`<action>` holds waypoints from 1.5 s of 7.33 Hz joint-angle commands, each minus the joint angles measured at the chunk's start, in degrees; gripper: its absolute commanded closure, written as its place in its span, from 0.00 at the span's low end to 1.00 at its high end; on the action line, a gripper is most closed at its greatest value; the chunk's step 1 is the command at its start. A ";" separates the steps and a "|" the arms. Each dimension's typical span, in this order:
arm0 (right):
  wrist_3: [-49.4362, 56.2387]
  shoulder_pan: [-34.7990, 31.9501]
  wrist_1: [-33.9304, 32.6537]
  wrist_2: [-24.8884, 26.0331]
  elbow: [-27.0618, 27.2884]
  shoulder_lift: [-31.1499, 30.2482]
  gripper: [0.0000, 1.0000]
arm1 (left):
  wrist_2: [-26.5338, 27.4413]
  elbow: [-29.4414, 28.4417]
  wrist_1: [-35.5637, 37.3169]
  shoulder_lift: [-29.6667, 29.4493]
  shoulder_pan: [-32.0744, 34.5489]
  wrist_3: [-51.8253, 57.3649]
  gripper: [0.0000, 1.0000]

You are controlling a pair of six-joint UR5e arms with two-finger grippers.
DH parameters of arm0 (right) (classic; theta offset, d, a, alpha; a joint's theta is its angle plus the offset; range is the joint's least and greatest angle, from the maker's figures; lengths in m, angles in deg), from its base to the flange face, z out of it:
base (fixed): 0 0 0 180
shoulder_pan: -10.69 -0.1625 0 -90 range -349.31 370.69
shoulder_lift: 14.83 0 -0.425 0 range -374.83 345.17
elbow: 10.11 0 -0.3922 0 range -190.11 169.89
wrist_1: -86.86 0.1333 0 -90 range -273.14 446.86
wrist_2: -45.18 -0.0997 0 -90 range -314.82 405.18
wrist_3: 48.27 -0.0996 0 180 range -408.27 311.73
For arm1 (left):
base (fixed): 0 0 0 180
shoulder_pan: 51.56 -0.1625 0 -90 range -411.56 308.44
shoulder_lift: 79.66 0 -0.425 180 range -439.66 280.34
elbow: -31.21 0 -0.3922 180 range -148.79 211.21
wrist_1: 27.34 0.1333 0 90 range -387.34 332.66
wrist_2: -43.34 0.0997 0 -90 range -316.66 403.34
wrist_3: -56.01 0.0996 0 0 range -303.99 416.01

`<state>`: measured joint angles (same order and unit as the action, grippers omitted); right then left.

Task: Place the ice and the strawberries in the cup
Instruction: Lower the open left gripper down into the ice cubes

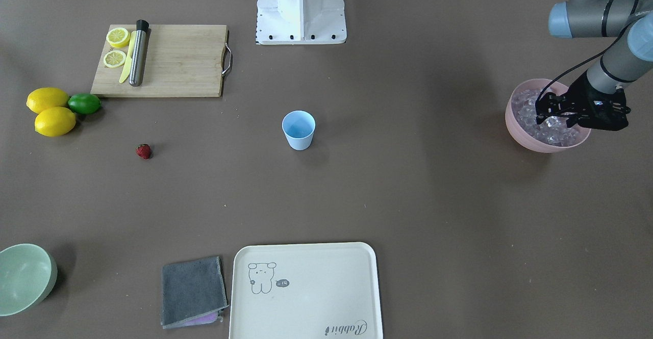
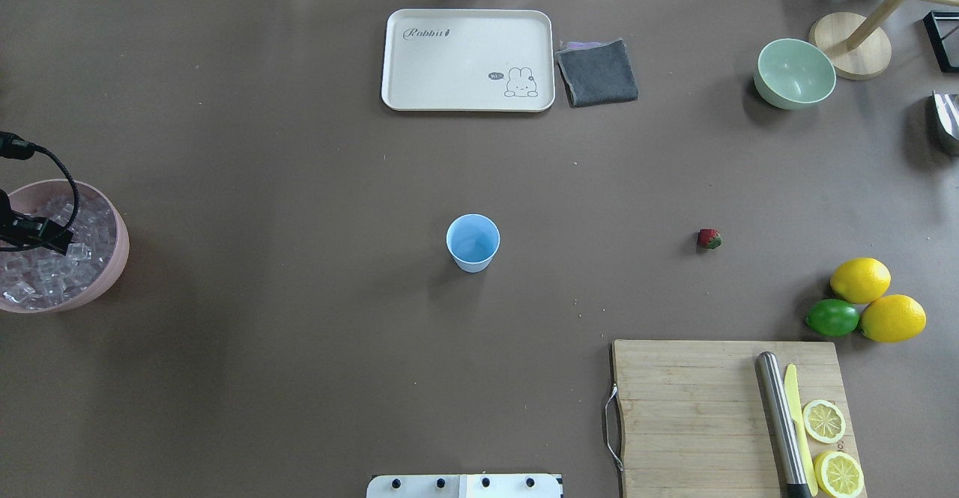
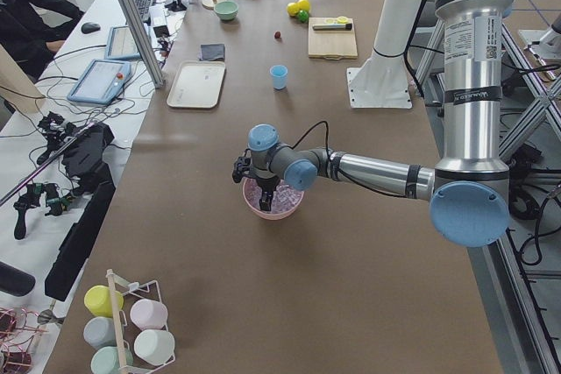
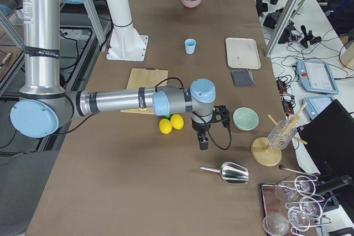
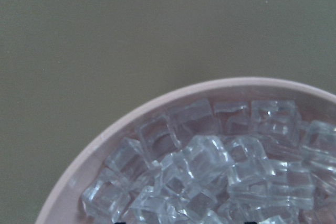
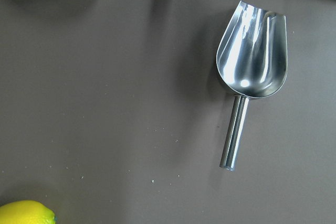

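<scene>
The light-blue cup (image 1: 299,130) stands upright mid-table, also in the overhead view (image 2: 473,243). The red strawberry (image 1: 144,151) lies alone on the table, far from both grippers, and shows in the overhead view (image 2: 709,239). The ice (image 1: 553,134) fills a pink bowl (image 1: 519,129) at the table's left end. My left gripper (image 1: 555,120) is open, its tips down among the cubes. The left wrist view shows the ice (image 5: 210,171) close up. My right gripper (image 4: 202,138) hovers over the table beyond the lemons; I cannot tell whether it is open.
A metal scoop (image 6: 252,61) lies below the right wrist. A cutting board (image 2: 674,408) holds lemon slices, a yellow knife and a steel muddler. Two lemons and a lime (image 2: 832,317), a pale green bowl (image 2: 796,73), a cream tray (image 2: 464,34) and a grey cloth (image 2: 598,73) sit around the table's edges.
</scene>
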<state>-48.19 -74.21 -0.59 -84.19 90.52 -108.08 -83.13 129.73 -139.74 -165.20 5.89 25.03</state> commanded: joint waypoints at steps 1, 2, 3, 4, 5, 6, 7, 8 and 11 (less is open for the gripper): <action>0.00 0.00 0.00 0.00 0.18 0.09 0.00 | -0.27 0.10 0.24 0.02 -0.06 0.13 0.19; 0.00 0.00 0.00 0.00 0.18 0.09 0.00 | -0.27 0.27 0.33 -0.24 0.03 0.13 0.20; 0.00 0.00 0.00 0.00 0.18 0.09 0.00 | -0.36 0.71 0.51 -0.42 0.12 0.13 0.30; 0.00 0.09 0.00 0.00 0.27 0.09 0.00 | -0.45 1.06 0.60 -0.42 0.12 0.13 0.31; 0.00 0.09 0.00 0.00 0.27 0.09 0.00 | -0.45 1.24 0.68 -0.42 0.12 0.13 0.31; 0.00 0.09 0.00 0.00 0.27 0.09 0.00 | -1.06 1.41 0.68 -0.68 0.21 0.13 0.31; 0.00 0.09 0.00 0.09 0.27 0.09 0.00 | -3.41 1.41 0.68 -1.12 0.47 0.13 0.31; -0.09 0.09 0.00 0.18 0.18 0.09 0.00 | -4.48 1.41 0.68 -1.21 0.82 0.21 0.30; -0.17 0.26 0.00 0.18 0.18 0.00 0.00 | -4.67 3.34 3.83 -1.21 3.01 2.84 0.26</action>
<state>-48.29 -74.03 -0.60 -84.02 90.72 -108.03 -87.65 132.01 -137.78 -166.39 7.73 26.36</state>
